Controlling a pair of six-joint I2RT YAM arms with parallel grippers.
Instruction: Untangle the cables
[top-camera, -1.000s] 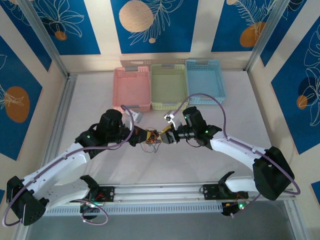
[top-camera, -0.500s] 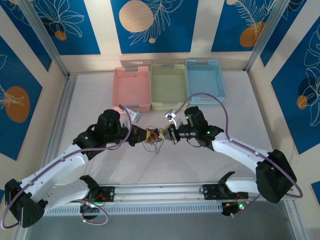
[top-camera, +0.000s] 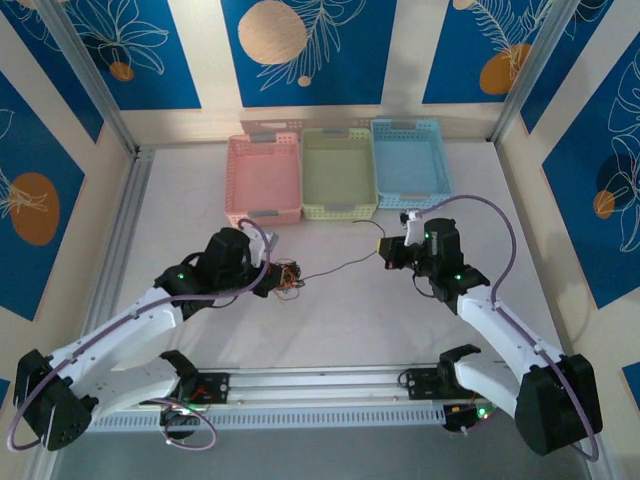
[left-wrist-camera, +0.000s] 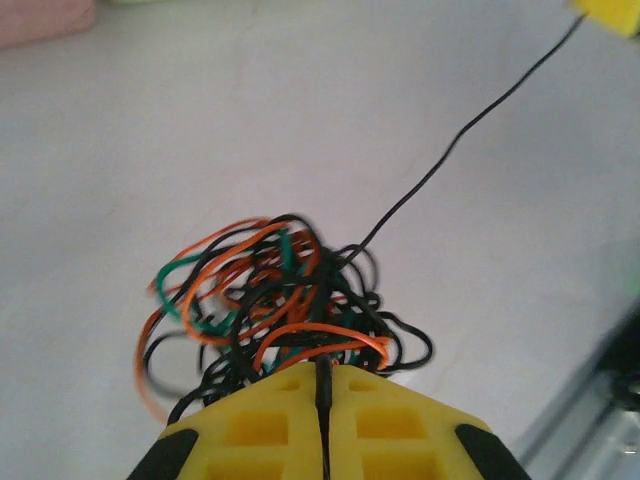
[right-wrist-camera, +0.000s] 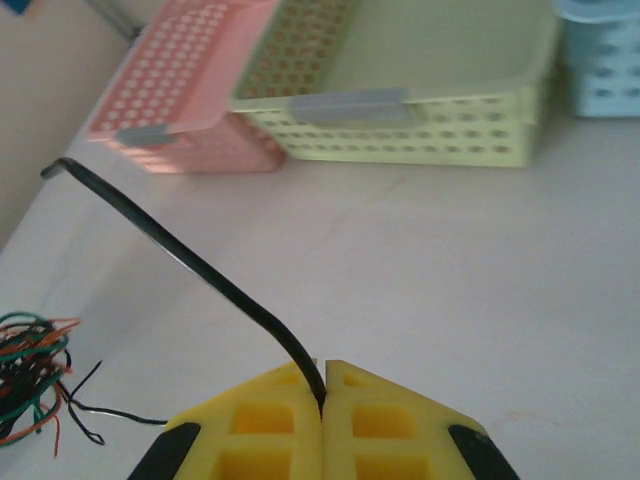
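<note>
Silver rail (top-camera: 320, 385) is seen along the near table (top-camera: 340, 325) edge, at 6 o'clock in the top view, with both arm bases bolted onto it.

A bit further in, the left gripper (top-camera: 276, 281) is moving at about 9 o'clock from the table's middle. Its jaws are pressed together, and in the left wrist view a black wire is pinched right in the seam between the yellow pads (left-wrist-camera: 255, 430). The cables (left-wrist-camera: 270, 300) are bunched just past the tips at 12 o'clock, a messy ball of black, orange and green loops. Whether the ball is resting on the table or lifted off it can't be told.

One black strand (top-camera: 340, 266) is stretched out of the ball toward 3 o'clock, straight across to the right gripper (top-camera: 384, 250). That one's jaws are clamped tight on the strand too. In the right wrist view the strand (right-wrist-camera: 190, 270) is seen rising out of the seam and arcing off to 10 o'clock, ending in a small bent tip. The ball (right-wrist-camera: 30, 370) is spotted at 8 o'clock there, with a thinner black line trailing from it toward the gripper's underside.

Farthest back, at 12 o'clock, three baskets are lined up side by side: pink (top-camera: 264, 178), green (top-camera: 339, 172) and blue (top-camera: 411, 160).
</note>
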